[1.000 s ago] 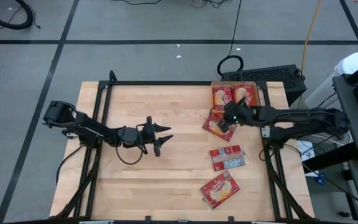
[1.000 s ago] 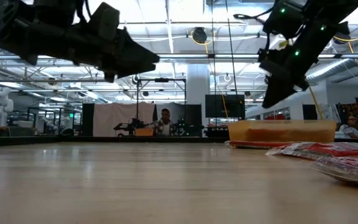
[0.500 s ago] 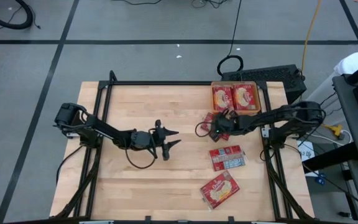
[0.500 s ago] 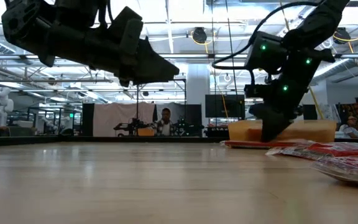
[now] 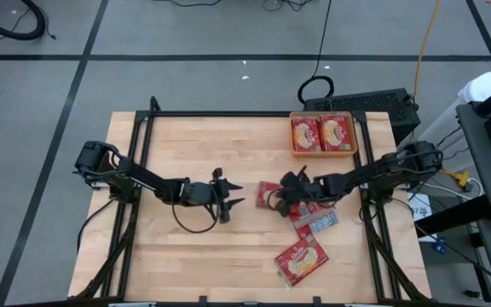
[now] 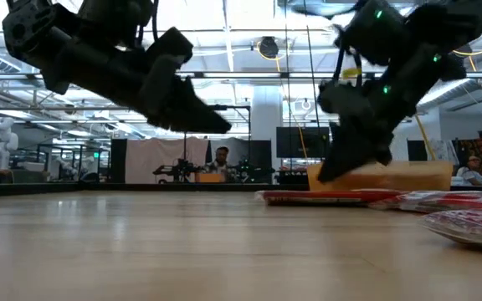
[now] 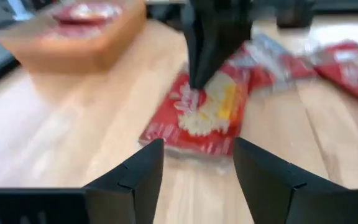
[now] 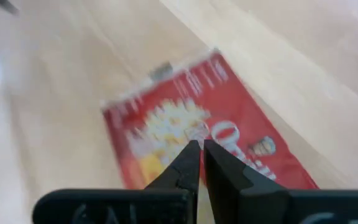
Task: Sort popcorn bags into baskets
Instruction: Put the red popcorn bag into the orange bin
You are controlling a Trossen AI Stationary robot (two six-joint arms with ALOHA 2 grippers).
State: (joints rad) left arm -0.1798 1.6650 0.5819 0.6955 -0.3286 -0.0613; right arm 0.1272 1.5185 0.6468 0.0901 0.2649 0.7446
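Flat, popcorn bag (image 8: 191,146) under right gripper (image 8: 199,148) fingertips.

The bench (image 5: 203,256) is of pale wood, with a black frame (image 5: 220,113) along its far edge. It stands on a grey floor (image 5: 186,81) marked with dark lines. Behind the bench lies a black box (image 5: 373,104), and a black cable (image 5: 315,88) makes a loop beside it. An orange cable (image 5: 424,43) runs across the floor. In the low view, a person (image 6: 222,164) sits far back in the room, and a white robot figure (image 6: 1,142) stands at the left.
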